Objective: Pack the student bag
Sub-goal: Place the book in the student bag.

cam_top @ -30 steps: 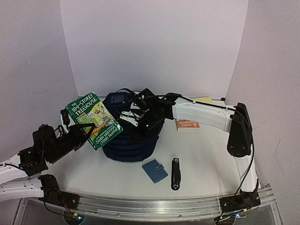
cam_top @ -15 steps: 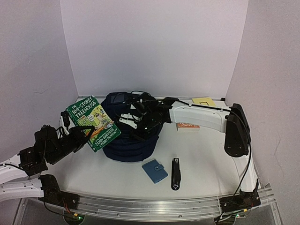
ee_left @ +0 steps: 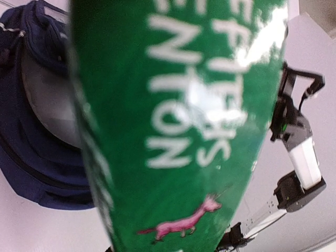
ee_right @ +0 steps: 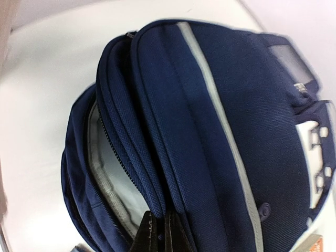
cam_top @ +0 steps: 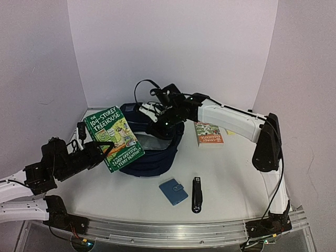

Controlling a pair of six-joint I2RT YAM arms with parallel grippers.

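Right wrist — tool (ee_right: 160,224) tight on bag (ee_right: 220,121)

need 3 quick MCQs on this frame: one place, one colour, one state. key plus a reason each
1. Where does the light-blue wallet lie?
A) inside the student bag
B) on the table, in front of the student bag, beside the black tool
C) on top of a closed laptop

2. The cover of the book held by the left gripper is mostly:
A) green
B) red
C) yellow

3. The right gripper is:
A) open above the table
B) shut on the wallet
C) shut on the student bag's fabric edge

Key:
1 B: the top view shows it flat on the table, nearer than the bag and just left of the tool.
2 A: the cover is green in both the top and left wrist views.
3 C: the right wrist view shows the fingertips pinched on navy fabric next to the open compartment.
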